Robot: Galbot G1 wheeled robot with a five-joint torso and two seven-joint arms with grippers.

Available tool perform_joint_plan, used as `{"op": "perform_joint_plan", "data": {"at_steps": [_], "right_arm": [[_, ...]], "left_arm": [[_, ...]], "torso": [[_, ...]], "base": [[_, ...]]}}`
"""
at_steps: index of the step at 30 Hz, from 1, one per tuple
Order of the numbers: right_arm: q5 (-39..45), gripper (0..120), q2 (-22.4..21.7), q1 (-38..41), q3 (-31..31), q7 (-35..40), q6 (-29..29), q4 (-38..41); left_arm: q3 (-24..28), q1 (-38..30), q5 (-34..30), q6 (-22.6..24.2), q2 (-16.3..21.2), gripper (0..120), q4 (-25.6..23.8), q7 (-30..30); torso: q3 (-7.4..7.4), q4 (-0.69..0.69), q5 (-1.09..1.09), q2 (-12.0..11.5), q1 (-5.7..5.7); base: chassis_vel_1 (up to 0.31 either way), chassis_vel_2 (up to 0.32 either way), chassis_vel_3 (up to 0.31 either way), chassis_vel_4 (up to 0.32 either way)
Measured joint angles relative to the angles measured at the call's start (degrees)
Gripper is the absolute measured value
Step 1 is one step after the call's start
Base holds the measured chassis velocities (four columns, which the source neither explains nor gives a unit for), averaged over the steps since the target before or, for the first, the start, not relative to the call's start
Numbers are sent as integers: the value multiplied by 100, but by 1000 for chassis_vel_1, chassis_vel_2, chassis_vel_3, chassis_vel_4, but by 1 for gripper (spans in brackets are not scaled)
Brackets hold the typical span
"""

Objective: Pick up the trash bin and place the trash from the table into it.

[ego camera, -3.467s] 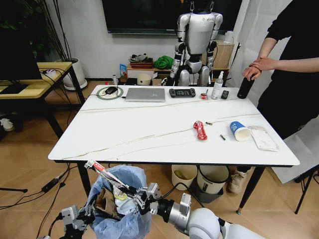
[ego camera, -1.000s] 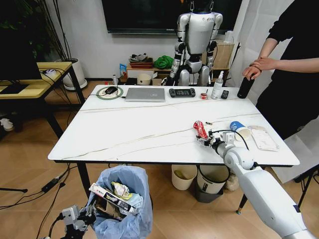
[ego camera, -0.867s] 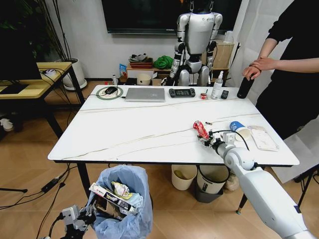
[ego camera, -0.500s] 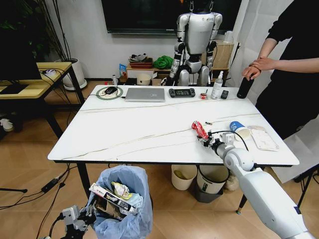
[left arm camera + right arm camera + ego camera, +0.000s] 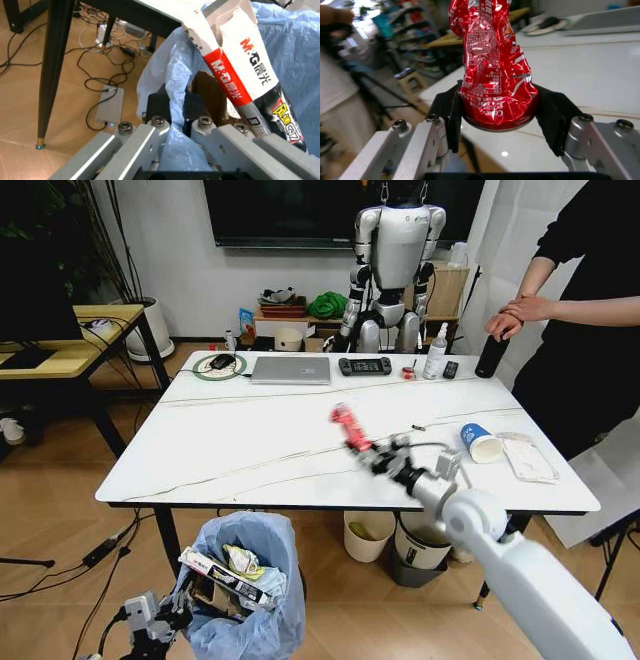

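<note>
Red can (image 5: 350, 426) in right end effector (image 5: 378, 452) above table (image 5: 250, 440).

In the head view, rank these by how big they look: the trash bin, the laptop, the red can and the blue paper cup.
Largest to smallest as seen:
1. trash bin, though it sits nearest the camera
2. laptop, at the table's far side
3. red can, held over the table by the right gripper, and blue paper cup: too alike to rank

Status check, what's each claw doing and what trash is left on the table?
Right claw shut on red can, lifted above the table. Left claw clamped on trash bin rim, low by the table edge. Blue paper cup on the table. Path looks clear.
</note>
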Motion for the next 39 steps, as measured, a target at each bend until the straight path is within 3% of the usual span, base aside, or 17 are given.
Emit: {"op": "perform_joint_plan", "data": {"at_steps": [4, 11, 16, 28, 39], "right_arm": [[77, 44, -123, -84, -648, -189, 39, 689], [-186, 44, -162, -82, -1464, -243, 42, 868], [-639, 44, -200, -127, -1654, -255, 132, 678], [-800, 44, -237, -234, -1569, -238, 152, 653], [-1094, 86, -253, -418, -1336, -230, 194, 508]], "left_arm": [[-19, 43, 0, -1, -8, 0, -56, -1], [-26, 54, 0, -2, -26, 0, -140, 5], [-11, 51, 2, -3, -33, 0, -158, 14], [26, 21, 9, -3, -34, 0, -138, 20], [35, 7, 8, 0, -23, 0, -96, 25]], "torso": [[0, 0, 0, 0, 0], [0, 0, 1, 0, 0], [0, 0, 1, 0, 1], [1, 0, 1, 0, 1], [0, 0, 1, -1, 1]], "base": [[0, 0, 0, 0], [0, 0, 0, 0], [0, 0, 0, 0], [0, 0, 0, 0], [0, 0, 0, 0]]}}
